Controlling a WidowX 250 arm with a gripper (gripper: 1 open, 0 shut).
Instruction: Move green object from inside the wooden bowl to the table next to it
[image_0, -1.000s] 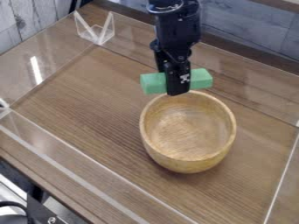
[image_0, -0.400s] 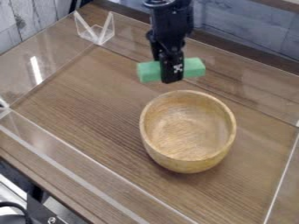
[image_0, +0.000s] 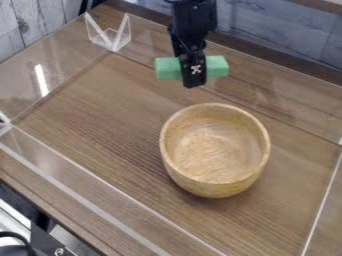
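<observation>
Gripper (image_0: 194, 80) pointing straight down over the far part of the table (image_0: 94, 130), black fingers straddling the green object (image_0: 168, 67). Block clamped: it has moved along with the gripper, the fingers covering its middle. The block hangs in the air, well clear of the tabletop. Green ends stick out left and right of the gripper, the rest hidden behind it. Arm cut off by the top edge. Wooden bowl (image_0: 215, 150) sits empty in the nearer right area, well apart from the block. Compared with a second ago: block and gripper farther from the bowl, shifted back and a little left, no longer over the bowl's far rim. Bowl unmoved.
</observation>
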